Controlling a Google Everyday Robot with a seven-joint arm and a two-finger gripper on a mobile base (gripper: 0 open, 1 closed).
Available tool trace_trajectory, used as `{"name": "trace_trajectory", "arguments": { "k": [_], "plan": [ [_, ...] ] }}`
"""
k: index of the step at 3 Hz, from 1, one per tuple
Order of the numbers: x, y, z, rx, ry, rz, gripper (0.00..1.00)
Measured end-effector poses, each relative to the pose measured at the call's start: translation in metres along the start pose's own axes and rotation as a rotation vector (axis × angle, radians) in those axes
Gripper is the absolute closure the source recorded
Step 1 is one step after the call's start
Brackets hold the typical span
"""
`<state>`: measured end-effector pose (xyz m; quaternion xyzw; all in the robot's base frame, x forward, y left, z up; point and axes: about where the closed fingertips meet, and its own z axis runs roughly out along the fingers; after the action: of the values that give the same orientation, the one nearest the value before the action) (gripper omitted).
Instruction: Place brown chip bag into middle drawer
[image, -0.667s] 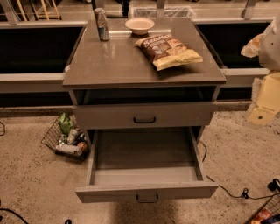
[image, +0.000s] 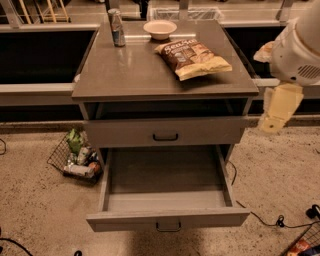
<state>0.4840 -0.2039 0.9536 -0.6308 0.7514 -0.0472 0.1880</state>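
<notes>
Cabinet top (image: 135, 70), brown chip bag (image: 192, 59) on it, gripper (image: 280, 107) apart to its right — opening unclear

**Lighting of the scene.** Warm, rather dim indoor light falls from above. We note a pale streak of glare on the cabinet top (image: 135, 70) on either side of the bowl (image: 160, 28), and a bright highlight on the metal can (image: 116, 27). The brown chip bag (image: 192, 57) casts a thin shadow along its near edge. The gap beneath the top lies in deep shadow, and the tray of the middle drawer (image: 165, 172) darkens toward its back. A soft shadow falls on the speckled floor (image: 40, 215) under the drawer's front. The side recesses (image: 40, 55) read almost black. At the right edge the white arm (image: 300, 45) is washed out. Below it, the gripper (image: 279, 110) hangs beside the cabinet's right corner, glowing pale yellow.
</notes>
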Motion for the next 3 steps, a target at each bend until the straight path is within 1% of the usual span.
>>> {"name": "trace_trajectory", "arguments": {
  "k": [1,2,3],
  "plan": [
    [-0.015,-0.045,0.041,0.073,-0.096,-0.088,0.0],
    [-0.03,-0.087,0.072,0.169,-0.221,-0.121,0.0],
    [-0.035,-0.101,0.077,0.215,-0.247,-0.126,0.0]
  ]
}}
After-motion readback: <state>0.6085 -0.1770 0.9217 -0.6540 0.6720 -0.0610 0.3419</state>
